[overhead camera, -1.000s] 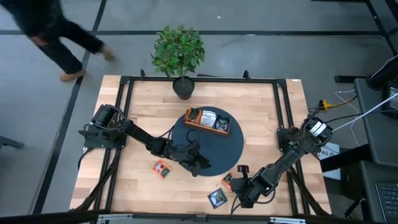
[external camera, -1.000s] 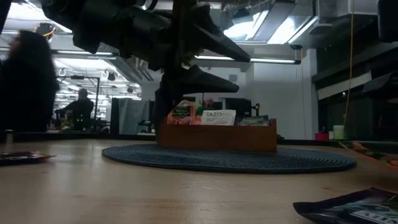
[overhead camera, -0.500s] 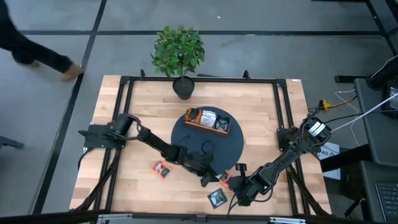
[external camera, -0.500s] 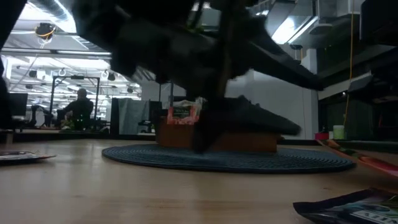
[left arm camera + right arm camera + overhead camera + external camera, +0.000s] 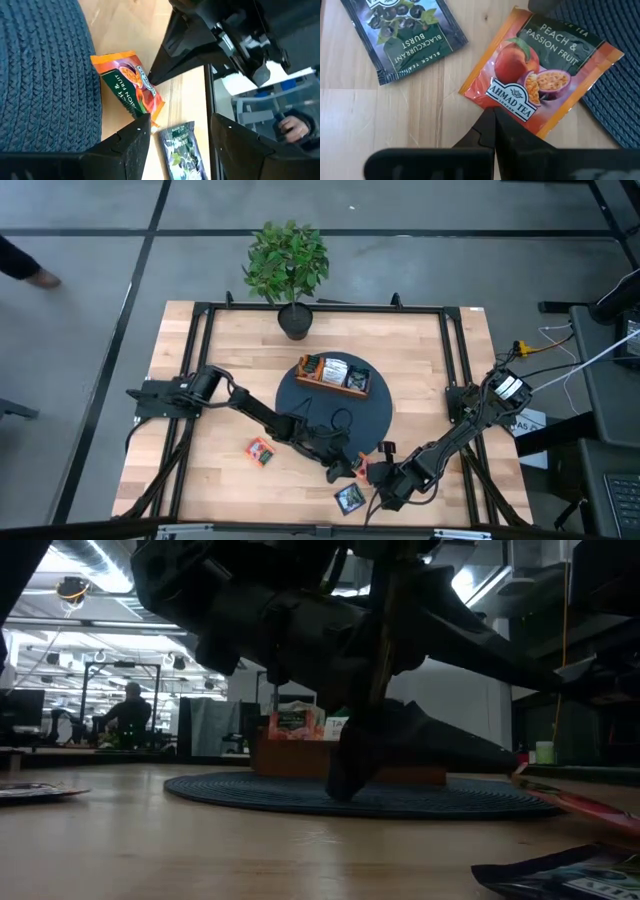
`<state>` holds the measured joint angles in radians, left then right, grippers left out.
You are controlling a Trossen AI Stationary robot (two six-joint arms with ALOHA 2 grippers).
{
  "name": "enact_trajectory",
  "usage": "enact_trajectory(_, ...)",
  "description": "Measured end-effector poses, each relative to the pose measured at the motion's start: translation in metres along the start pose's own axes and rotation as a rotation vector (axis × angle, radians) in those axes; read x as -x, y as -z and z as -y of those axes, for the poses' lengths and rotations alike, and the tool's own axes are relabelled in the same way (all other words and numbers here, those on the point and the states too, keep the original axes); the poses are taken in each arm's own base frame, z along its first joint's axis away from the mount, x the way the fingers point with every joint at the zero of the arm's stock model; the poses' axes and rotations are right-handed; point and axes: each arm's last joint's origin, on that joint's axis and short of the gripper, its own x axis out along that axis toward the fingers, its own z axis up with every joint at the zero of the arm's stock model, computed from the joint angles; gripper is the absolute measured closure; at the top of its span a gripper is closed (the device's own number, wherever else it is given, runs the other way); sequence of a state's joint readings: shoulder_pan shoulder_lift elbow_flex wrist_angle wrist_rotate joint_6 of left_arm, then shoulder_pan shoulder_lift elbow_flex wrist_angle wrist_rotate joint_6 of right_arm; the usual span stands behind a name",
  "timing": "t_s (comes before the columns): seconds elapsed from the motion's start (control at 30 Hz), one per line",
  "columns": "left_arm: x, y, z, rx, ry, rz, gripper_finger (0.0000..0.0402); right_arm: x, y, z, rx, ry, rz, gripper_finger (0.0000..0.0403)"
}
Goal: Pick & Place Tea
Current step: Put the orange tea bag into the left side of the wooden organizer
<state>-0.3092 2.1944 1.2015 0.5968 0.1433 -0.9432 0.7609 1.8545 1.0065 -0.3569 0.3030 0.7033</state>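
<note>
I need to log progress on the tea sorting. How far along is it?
Done: several sachets stand in the wooden tray on the blue mat.

In hand: the right gripper, shut, is at the peach sachet at the mat's edge; the left gripper is open right beside it.

Left: the blackcurrant sachet and another orange sachet lie on the table.

Two matte black, six-joint arms of rounded, jointed links: left arm (image 5: 250, 412) with black hand (image 5: 345, 467); right arm (image 5: 462, 430) bearing white label, yellow-and-white cables at base, wedge-fingered black hand (image 5: 385, 476).
</note>
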Motion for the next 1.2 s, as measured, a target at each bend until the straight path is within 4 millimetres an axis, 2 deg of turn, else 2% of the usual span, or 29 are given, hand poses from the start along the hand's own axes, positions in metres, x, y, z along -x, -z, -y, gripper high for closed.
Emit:
enact_trajectory(0.2,0.003,-0.008,-0.006,-0.024,0.028,-0.05,0.0199,0.0,0.0,0.0,-0.002,-0.01,-0.005,0.0403)
enact_trajectory(0.37,0.006,-0.018,-0.013,0.047,0.06,-0.11,0.0199,0.0,0.0,-0.001,-0.005,-0.015,-0.007,0.0403)
enact_trajectory(0.57,0.006,-0.018,-0.014,0.044,0.044,-0.091,0.0208,0.0,0.0,-0.001,-0.022,-0.015,-0.008,0.0403)
enact_trajectory(1.0,0.004,-0.009,-0.005,0.017,0.035,-0.095,0.0266,0.0,0.0,-0.001,-0.017,-0.018,-0.009,0.0403)
enact_trajectory(1.2,0.018,-0.015,0.009,-0.019,-0.019,-0.116,0.0277,0.0,0.0,-0.001,-0.019,-0.018,-0.009,0.0403)
